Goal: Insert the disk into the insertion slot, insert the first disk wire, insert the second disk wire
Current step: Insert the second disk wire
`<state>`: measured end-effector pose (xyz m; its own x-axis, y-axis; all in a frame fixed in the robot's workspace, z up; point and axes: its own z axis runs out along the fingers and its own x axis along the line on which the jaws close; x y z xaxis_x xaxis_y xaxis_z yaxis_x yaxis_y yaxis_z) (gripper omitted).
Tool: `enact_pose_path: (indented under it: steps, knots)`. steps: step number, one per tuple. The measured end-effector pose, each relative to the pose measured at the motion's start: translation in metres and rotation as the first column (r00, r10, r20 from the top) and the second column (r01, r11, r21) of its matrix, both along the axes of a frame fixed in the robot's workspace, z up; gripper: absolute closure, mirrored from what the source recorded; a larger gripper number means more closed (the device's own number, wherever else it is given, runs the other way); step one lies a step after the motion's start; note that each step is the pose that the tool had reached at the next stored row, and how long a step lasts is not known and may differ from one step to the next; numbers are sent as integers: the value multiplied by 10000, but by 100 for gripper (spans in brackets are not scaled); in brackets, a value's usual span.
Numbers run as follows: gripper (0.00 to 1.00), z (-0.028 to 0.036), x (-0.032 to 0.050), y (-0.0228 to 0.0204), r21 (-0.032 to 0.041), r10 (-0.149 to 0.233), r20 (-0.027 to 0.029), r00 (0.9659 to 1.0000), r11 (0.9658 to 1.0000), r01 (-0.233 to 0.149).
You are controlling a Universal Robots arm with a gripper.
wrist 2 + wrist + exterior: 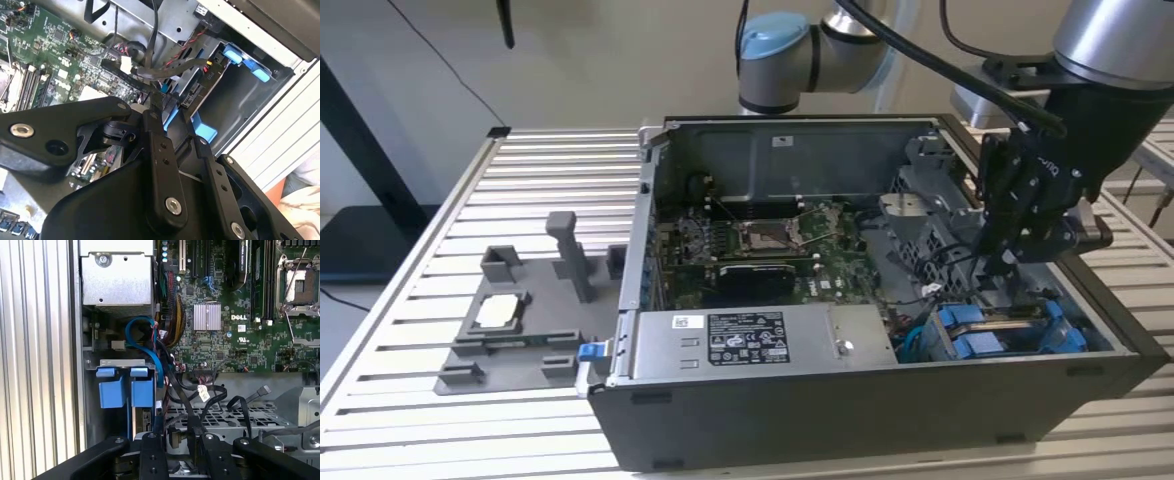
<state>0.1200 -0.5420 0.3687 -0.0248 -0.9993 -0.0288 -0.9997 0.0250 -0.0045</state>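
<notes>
The disk sits in its blue carrier [142, 392] inside the insertion slot [120, 362], the grey bay at the case's front corner on the exterior view's right [994, 330]. My gripper [1001, 262] hangs inside the case just above and behind that bay. In both wrist views the two black fingers stand close together around a black disk wire [192, 422] that runs up from the bay. The gripper [170, 97] is part open around the wire, with blue carrier trim [202, 131] just beyond the fingertips. The wire's plug is hidden by the fingers.
A silver power-supply box [747, 340] fills the case's front. The green motherboard [761, 240] lies behind it, with loose black, red and blue cables [150, 340] beside the bay. A grey fixture [520, 330] holding a small chip stands on the slatted table [400, 320].
</notes>
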Motion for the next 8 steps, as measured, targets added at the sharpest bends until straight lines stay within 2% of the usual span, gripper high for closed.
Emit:
enact_pose_path:
  steps: [6,7,8]
  knots:
    - [69,0,-2,0,0,0,0,10000,10000,0]
    - [76,0,-2,0,0,0,0,10000,10000,0]
    - [76,0,-2,0,0,0,0,10000,10000,0]
